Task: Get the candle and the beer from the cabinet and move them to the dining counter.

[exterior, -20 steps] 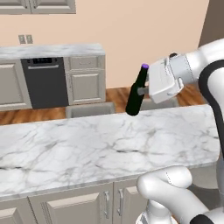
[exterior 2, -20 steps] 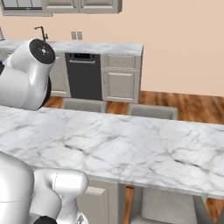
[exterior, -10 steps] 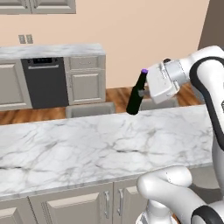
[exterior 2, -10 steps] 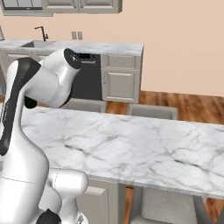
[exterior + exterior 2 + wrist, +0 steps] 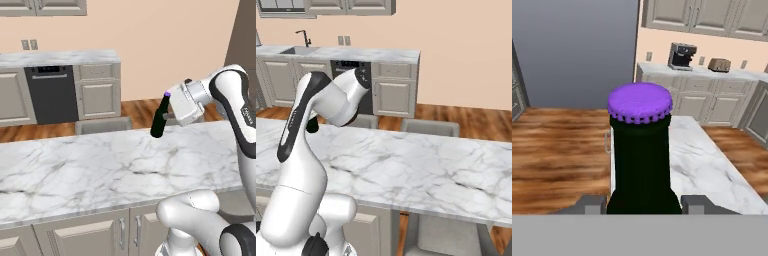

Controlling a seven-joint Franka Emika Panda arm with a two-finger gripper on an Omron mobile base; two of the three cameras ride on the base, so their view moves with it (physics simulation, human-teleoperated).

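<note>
Beer, a slim dark green-black glass bottle with a purple cap [image 5: 160, 118], is what you see held in the air over the far edge of the large white grey-veined marble dining counter [image 5: 90, 170], tilted so its cap leans toward the arm and its base points down toward the counter, clear of the marble. You find the two-finger gripper [image 5: 172, 107] of the white arm clenched on the bottle, grasping it near the neck. In the hand view you look along the bottle, with the purple crimped cap [image 5: 640, 102] uppermost and the two small dark finger tips [image 5: 693, 203] pressed at either side of the dark glass. Beyond the counter you can note a grey chair back [image 5: 103, 124] just behind its far edge, a wood floor [image 5: 140, 109], beige panelled base cabinets [image 5: 97, 92] and a dark dishwasher front [image 5: 52, 95] against the peach wall. The right base view shows you the arm's white elbow [image 5: 338, 97] over the marble top.
</note>
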